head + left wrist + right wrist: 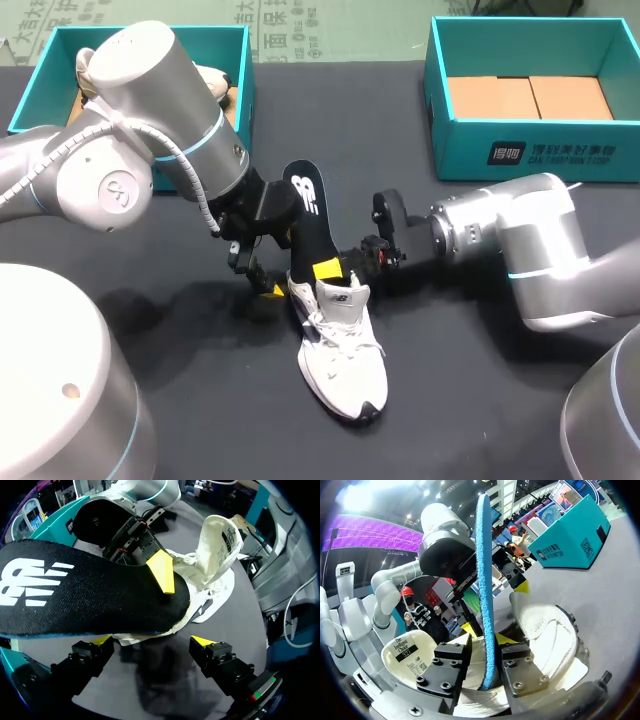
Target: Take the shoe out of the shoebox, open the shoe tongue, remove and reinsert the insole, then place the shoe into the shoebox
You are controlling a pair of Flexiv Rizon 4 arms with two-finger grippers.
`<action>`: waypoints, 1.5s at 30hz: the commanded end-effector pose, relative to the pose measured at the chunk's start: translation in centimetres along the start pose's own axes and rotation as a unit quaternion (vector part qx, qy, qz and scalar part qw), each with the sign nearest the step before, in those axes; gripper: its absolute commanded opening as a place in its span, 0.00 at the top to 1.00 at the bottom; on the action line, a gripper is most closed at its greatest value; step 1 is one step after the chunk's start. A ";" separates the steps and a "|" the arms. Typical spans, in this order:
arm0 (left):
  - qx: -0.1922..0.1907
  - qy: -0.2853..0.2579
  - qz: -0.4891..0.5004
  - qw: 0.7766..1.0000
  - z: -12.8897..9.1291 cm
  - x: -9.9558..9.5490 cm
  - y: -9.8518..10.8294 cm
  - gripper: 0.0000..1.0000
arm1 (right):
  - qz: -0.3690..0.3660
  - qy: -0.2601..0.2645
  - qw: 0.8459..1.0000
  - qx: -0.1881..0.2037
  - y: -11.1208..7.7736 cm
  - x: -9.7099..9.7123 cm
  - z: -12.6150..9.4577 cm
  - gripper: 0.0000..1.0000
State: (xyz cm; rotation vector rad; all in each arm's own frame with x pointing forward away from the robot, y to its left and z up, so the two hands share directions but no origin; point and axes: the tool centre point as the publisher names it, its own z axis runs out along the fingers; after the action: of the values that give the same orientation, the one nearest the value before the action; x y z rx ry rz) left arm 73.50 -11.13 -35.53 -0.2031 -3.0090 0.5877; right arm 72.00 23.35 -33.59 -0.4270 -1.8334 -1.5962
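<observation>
Right gripper: closed to a narrow gap on the black fabric-topped insole with a blue underside, one finger pressed on each face, near the lower end. Insole held on edge and upright, white-logo end raised, the other end down at the mouth of the white lace-up sneaker. Sneaker tongue lifted up and back, its printed label showing.

Left gripper: spread wide, holding nothing and touching nothing, yellow tips well apart above bare cloth, just beside the sneaker's heel and under the insole's lower edge.

Left arm: in from the left, crossing in front of the near box, wrist angled down toward the shoe. Right arm: in from the right, low and roughly level over the table, wrist pointed at the shoe's opening.

Sneaker flat on its sole on the black cloth-covered table, between the two grippers, outside both boxes. At the far left, an open teal cardboard shoebox with a pale second shoe partly visible inside. At the far right, a second open teal shoebox with brown cardboard flaps lining its bottom.
</observation>
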 end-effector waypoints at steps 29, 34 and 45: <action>-0.001 0.000 0.000 1.000 0.1 0.0 0.0 0.00 | -0.012 0.007 1.000 0.014 3.0 -0.7 0.2 1.00; -0.001 0.000 0.000 1.000 0.1 0.0 0.0 0.00 | 0.011 0.021 1.000 -0.002 1.7 -1.6 -0.2 1.00; -0.001 0.000 0.000 1.000 0.1 0.0 0.0 0.00 | 0.057 0.021 0.998 -0.009 -1.6 -1.2 0.2 1.00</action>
State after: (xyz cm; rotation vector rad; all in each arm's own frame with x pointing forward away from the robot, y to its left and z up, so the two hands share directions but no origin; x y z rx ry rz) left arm 73.50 -11.13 -35.53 -0.2032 -3.0090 0.5877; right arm 72.57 23.30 -34.34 -0.4821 -1.7357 -1.5363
